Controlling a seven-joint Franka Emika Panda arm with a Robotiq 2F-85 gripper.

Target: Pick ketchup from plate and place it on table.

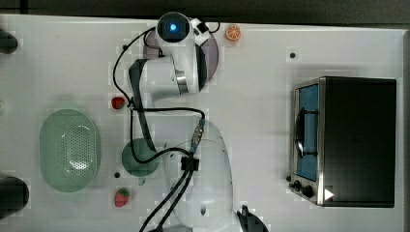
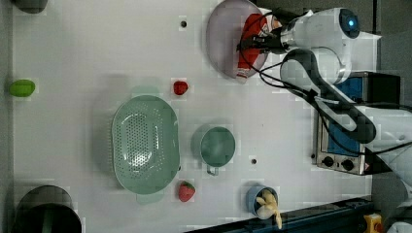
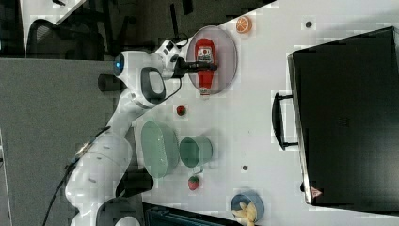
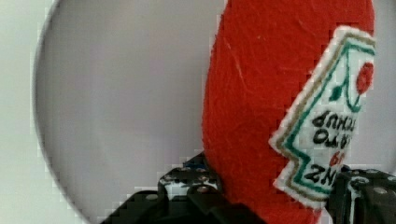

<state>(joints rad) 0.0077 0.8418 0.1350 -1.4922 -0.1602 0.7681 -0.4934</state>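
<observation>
- Gripper [image 4: 268,196] fingers clamp the ketchup [image 3: 205,63] (grasp looks done).
- Bottle lies on the plate [image 3: 228,56], near the table [image 3: 263,94] edge.
- Lifting and setting down remain.

White table [image 2: 97,48] with small dark screw holes. Resting directly on it: lilac plate [image 2: 221,39], green perforated basket [image 2: 145,144], green cup [image 2: 217,145], two strawberries [image 2: 180,87], orange slice [image 3: 243,24], toaster oven [image 1: 345,140], blue bowl [image 2: 257,199], green fruit [image 2: 22,88].

Two strawberries [image 2: 180,87], one ketchup [image 3: 204,63], one plate [image 3: 227,52], one basket [image 2: 145,143]
</observation>
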